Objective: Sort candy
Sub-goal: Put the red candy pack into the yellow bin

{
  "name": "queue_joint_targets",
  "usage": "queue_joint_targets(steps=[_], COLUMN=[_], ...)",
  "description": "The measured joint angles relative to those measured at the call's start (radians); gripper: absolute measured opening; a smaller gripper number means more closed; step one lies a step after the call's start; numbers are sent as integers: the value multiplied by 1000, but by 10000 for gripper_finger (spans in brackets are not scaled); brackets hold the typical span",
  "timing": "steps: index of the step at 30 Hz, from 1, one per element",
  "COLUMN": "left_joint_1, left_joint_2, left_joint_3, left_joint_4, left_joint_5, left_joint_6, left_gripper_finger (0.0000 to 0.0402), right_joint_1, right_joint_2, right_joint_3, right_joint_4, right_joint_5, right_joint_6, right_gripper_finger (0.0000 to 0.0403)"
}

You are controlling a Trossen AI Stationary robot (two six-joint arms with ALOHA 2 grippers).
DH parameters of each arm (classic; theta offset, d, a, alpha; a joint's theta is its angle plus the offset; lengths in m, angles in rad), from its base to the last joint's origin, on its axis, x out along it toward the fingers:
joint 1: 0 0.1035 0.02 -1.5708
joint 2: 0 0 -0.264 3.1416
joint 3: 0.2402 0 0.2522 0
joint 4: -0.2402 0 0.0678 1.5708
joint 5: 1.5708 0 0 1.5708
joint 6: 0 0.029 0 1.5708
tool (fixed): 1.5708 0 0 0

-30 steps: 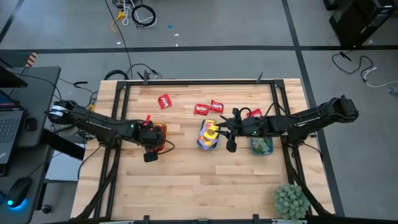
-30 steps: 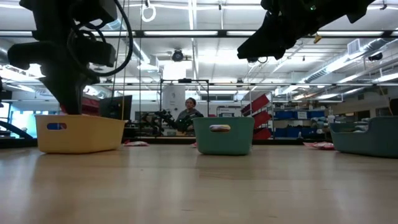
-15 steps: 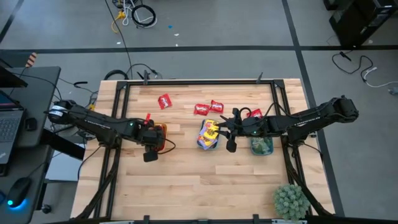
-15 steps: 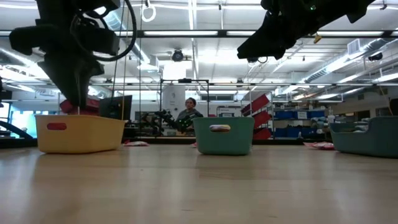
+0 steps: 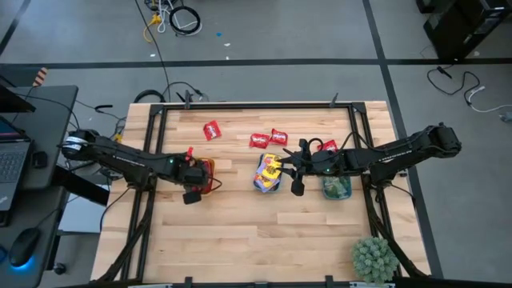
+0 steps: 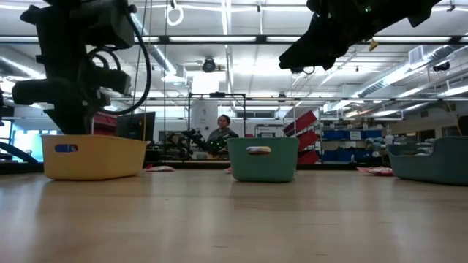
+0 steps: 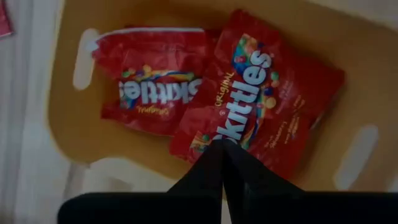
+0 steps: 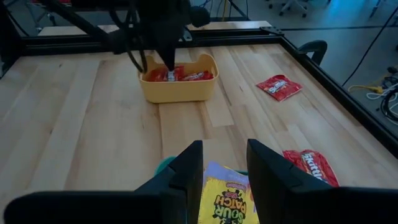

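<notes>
Left gripper (image 7: 222, 146) clenched, empty, over the yellow tray (image 7: 68, 112); two red packets (image 7: 261, 93) lie inside it, overlapping. Right gripper (image 8: 225, 163) released, holding nothing, above the middle tray (image 5: 266, 186) with yellow packets (image 8: 225, 199). Green candy in the right tray (image 5: 336, 189). Farther back, loose red packets on the table (image 5: 240, 224): one alone (image 5: 211, 129), others (image 5: 270, 138) near centre.

Bright, even overhead light; soft shadows, blurred wrist close-up.

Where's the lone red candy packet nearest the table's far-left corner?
High view: the glossy red candy packet lies flat on the wooden table, far-left, beyond the yellow-orange tray.
</notes>
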Motion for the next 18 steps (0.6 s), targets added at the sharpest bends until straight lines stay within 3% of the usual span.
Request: queue_joint_targets(steps=[4, 10, 14, 18], left_joint_1=[0, 32, 186, 401], left_joint_2=[-1, -23, -20, -19], left_joint_3=[71, 244, 277, 268], left_joint_4=[-41, -89, -72, -7], left_joint_5=[0, -161, -161, -66], left_joint_6=[18, 143, 243, 341], left_gripper_finger=[6, 5, 2, 1], right_joint_1=[0, 0, 0, 0], right_joint_2=[0, 0, 0, 0], right_joint_3=[0, 0, 0, 0], right_joint_4=[0, 0, 0, 0], right_joint_5=[0, 0, 0, 0], right_joint_6=[-1, 0, 1, 1], right_gripper_finger=[110, 110, 110, 110])
